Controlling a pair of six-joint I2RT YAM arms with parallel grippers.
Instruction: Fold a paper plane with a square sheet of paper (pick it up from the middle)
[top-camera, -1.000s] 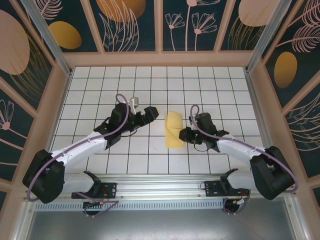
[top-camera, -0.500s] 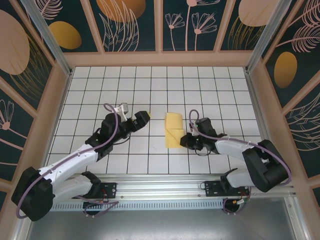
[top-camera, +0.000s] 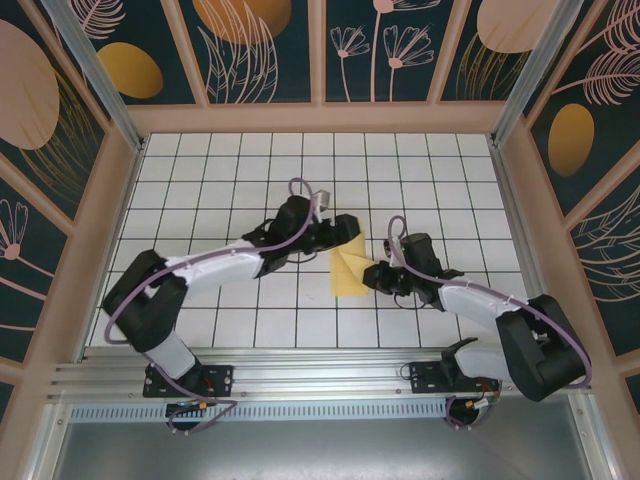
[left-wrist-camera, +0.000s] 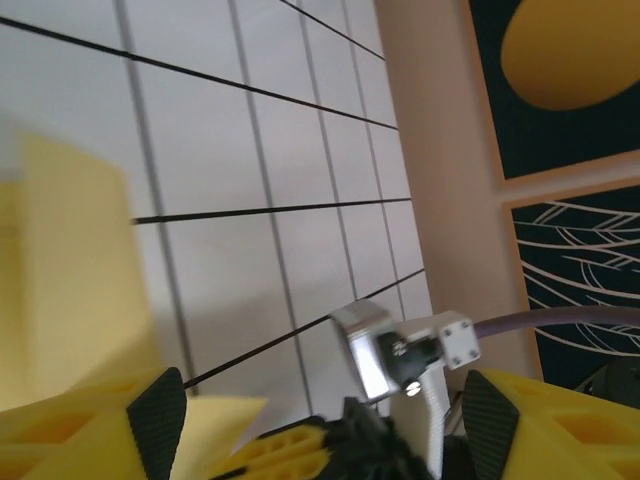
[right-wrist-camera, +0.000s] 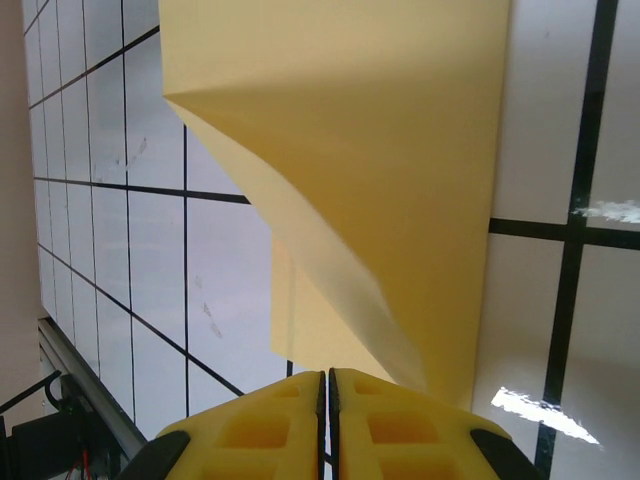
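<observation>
Reaching from the rail (top-camera: 300, 372): both arms start at the near edge and stretch inward over the table (top-camera: 200, 160).
Left arm (top-camera: 215, 268): bent sharply near its base, lying low and long toward the right and away, ending at the far left corner of the sheet (top-camera: 350, 280).
Right arm (top-camera: 480, 300): folded at the right side, with the forearm running left and low to the sheet's right edge.
Right gripper (top-camera: 372, 276): fingers (right-wrist-camera: 260, 425) pressed together with a hairline seam. The sheet's near edge meets their tips; I cannot tell whether paper is caught between them.
Left gripper (top-camera: 336, 238): fingers (left-wrist-camera: 560, 430) spread wide, one at each lower corner of the wrist view, with blurred yellow paper just beside the left one.
Sheet: mid-table between the two grippers, a narrow folded yellow shape. In the right wrist view one flap stands up off the layer below.
Block (left-wrist-camera: 368, 350): silver, with a purple cable (left-wrist-camera: 560, 322), beyond the left gripper.
Open room: bare white tiles on every side of the sheet, most of them far and left.
Far edge: the sheet sits well apart from the wall (top-camera: 320, 118), pale wood framing dark panels with leaf drawings.
</observation>
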